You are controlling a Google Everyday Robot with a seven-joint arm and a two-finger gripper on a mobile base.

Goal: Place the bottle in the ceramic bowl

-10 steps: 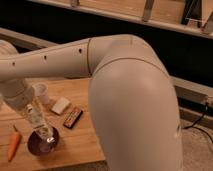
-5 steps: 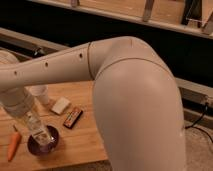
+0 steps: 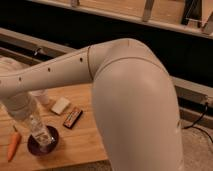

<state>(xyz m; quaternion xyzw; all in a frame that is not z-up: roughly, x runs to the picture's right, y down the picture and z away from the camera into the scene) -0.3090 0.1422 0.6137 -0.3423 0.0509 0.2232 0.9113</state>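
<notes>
Since the frame a sec ago my arm has eased a touch lower and left, and the bottle (image 3: 40, 131) now sits deeper over the ceramic bowl (image 3: 43, 142) – its lower end looks to be resting inside the dish, tho I can't confirm full contact. The gripper (image 3: 25, 111) is at the far left of the camera view, just above the bottle's top end, mostly hidden behind the wrist housing. The bottle is tilted a bit, top leaning left toward the wrist, bottom in the bowl's shiny inside. The bowl is near the front edge of the wooden table (image 3: 85, 142). Left of it, close but apart, lies a carrot (image 3: 13, 145), pointing roughly toward me. Behind and right of the bowl there's a dark snack bar (image 3: 72, 117), and just beyond that a pale sponge-like block (image 3: 60, 105). A white cup (image 3: 41, 95) stands further back, partly covered by the forearm. The big elbow of the arm (image 3: 135, 105) fills the middle and right of the view – blocks a lot for me.
</notes>
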